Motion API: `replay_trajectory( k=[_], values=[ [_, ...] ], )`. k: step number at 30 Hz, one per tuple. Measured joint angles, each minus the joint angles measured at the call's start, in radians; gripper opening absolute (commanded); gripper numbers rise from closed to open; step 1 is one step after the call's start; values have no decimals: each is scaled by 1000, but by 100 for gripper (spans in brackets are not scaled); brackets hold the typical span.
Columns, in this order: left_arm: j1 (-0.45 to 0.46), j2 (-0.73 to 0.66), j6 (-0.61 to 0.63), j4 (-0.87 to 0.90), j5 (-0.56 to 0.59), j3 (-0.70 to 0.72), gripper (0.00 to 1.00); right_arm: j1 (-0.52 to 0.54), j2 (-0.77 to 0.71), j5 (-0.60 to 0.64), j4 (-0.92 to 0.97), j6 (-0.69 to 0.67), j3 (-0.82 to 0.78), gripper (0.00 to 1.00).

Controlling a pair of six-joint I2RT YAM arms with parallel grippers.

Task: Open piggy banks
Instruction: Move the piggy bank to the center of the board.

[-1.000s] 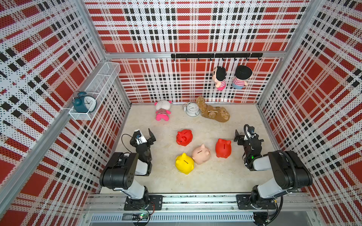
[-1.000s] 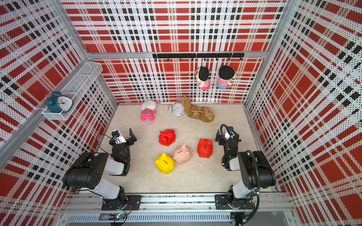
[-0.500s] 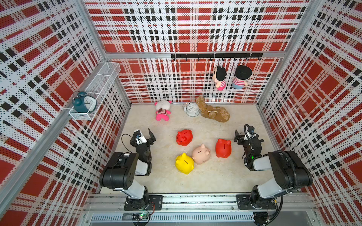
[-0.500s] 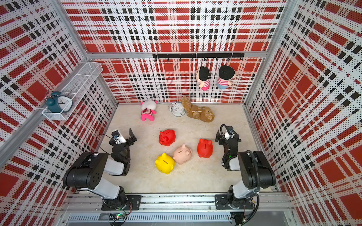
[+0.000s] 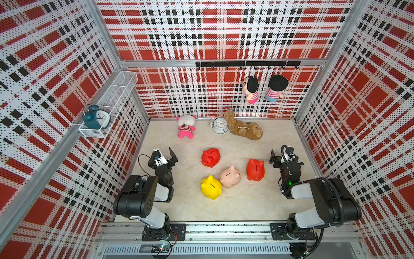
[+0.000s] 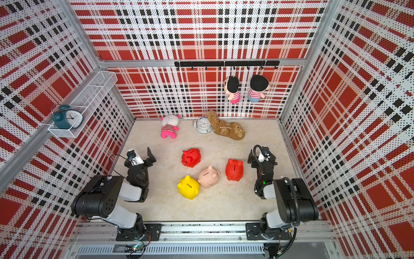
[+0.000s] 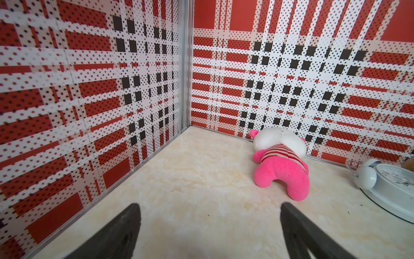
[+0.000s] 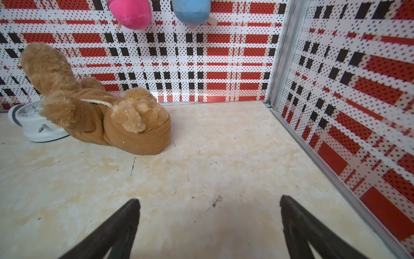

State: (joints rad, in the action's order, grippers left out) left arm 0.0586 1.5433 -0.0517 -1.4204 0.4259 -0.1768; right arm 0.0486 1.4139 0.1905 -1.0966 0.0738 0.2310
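Observation:
The piggy banks stand upright in the middle of the floor, coin slots up, in both top views: a red one (image 5: 210, 157) farthest back, a second red one (image 5: 255, 170) to the right, a pale pink one (image 5: 230, 176) and a yellow one (image 5: 211, 188) touching each other nearest the front. Their bellies are hidden. My left gripper (image 5: 164, 155) hovers open by the left wall, well left of the pigs. My right gripper (image 5: 283, 158) is open just right of the right-hand red pig. Both wrist views show bare floor between spread fingers (image 7: 125, 224) and no pig.
Along the back wall lie a pink-and-white striped plush toy (image 5: 186, 129), a white alarm clock (image 5: 220, 125) and a brown plush dog (image 5: 243, 130). Two dolls (image 5: 252, 89) hang from a black hook rail. A wire shelf (image 5: 112, 96) on the left wall holds a teal clock.

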Motion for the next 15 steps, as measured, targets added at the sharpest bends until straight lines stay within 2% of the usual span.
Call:
replay_trajectory(
  k=[4, 8, 11, 15],
  values=[
    [55, -69, 32, 19, 46, 2, 98, 2, -159, 14, 199, 40, 76, 98],
    [151, -146, 92, 99, 134, -32, 98, 11, -229, -33, 448, 104, 244, 95],
    [232, -200, 101, 234, 207, -121, 98, 48, -235, -78, 616, 133, 357, 90],
    [310, -240, 30, 471, 253, -299, 98, 177, -232, -101, 832, 154, 476, 85]
  ],
)
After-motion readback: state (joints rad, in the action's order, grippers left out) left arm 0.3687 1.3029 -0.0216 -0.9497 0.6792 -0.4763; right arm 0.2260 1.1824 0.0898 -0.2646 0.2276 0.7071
